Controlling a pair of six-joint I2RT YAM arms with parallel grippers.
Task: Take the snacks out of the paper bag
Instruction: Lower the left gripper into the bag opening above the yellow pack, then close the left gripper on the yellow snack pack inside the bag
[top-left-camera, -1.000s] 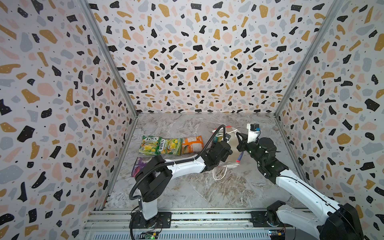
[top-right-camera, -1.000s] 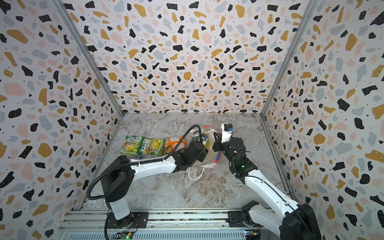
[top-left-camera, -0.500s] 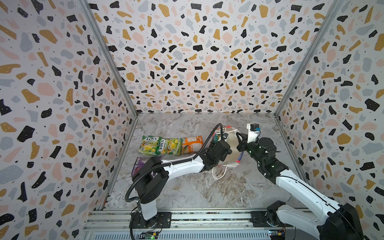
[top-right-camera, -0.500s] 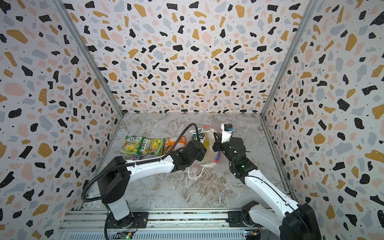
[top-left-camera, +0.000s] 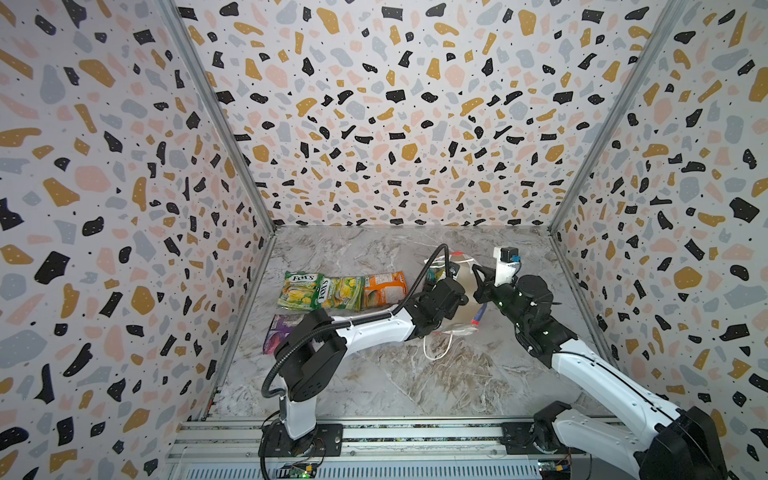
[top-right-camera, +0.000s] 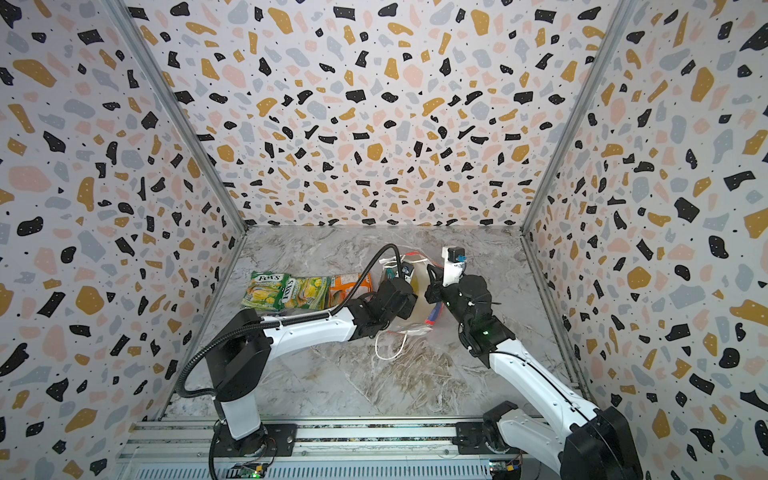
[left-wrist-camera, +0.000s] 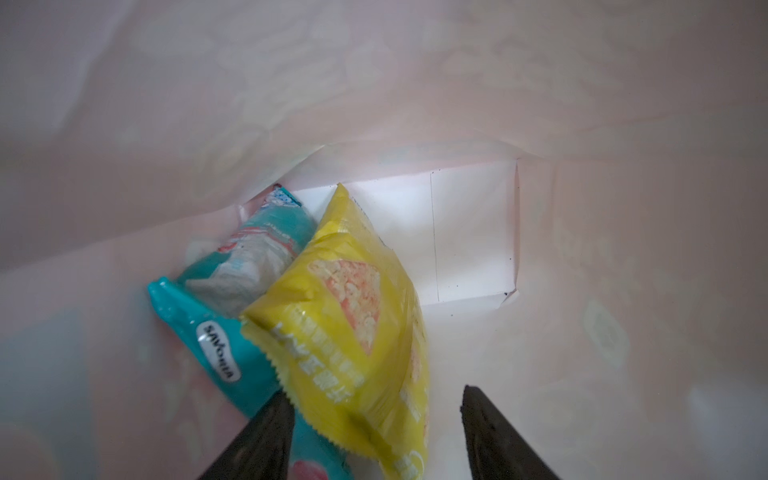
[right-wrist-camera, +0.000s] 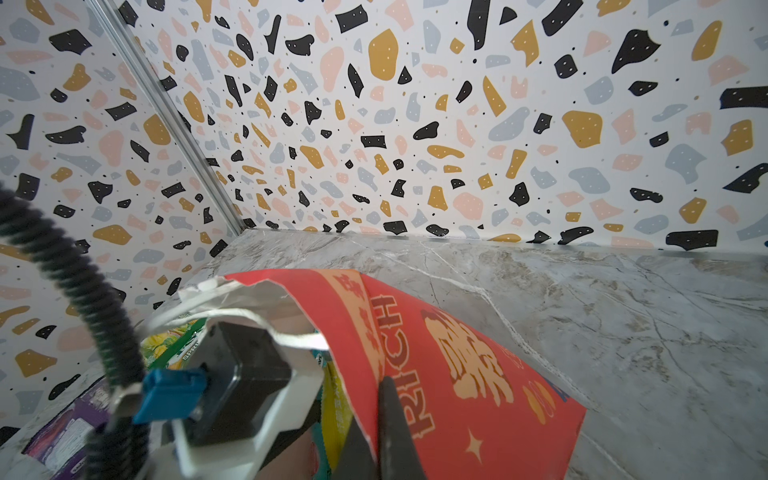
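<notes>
Snacks are mostly out: 2 green-yellow FOX'S packets and an orange packet lie in a row on the marble table, with a purple packet nearer the rail, partly under the left arm. Little has shifted over the past second. The left gripper stays inside the mouth of the paper bag, its jaws a touch wider, so the fifth pick looks set up but not yet made. Its fingers stand apart, straddling the lower corner of the yellow packet, which overlaps the teal packet deeper in the bag. At right, the right gripper is pinched together on the bag's red wall, holding it open.
</notes>
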